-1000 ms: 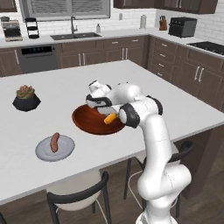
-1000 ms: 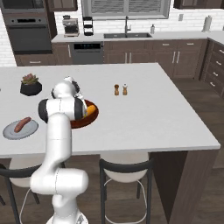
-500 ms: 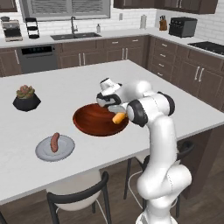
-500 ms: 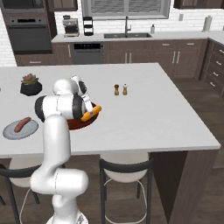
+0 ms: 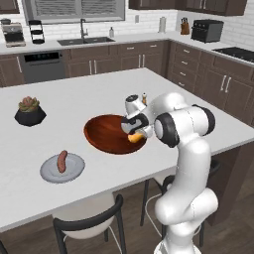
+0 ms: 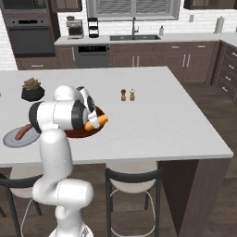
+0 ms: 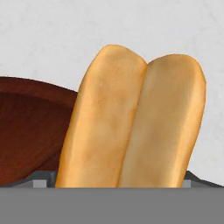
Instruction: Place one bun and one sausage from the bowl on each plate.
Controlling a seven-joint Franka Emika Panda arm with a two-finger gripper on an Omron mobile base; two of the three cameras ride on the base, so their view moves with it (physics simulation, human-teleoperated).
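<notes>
Hand view: bun [image 7: 131, 122] filling the wide-spread jaws, apparently grasped.
Grey plate [image 5: 62, 167], at bowl's [image 5: 106, 134] eight o'clock, is carrying one sausage [image 5: 62, 160]; buns are remaining.

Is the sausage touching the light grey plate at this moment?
Touching. In the left base view the sausage lies flat on the light grey plate, with no gap beneath it; the right base view agrees.

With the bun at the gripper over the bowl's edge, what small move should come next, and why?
Probably carry the bun leftward to the grey plate. It sits at the gripper above the bowl's rim, and that plate holds a sausage but no bun.
</notes>
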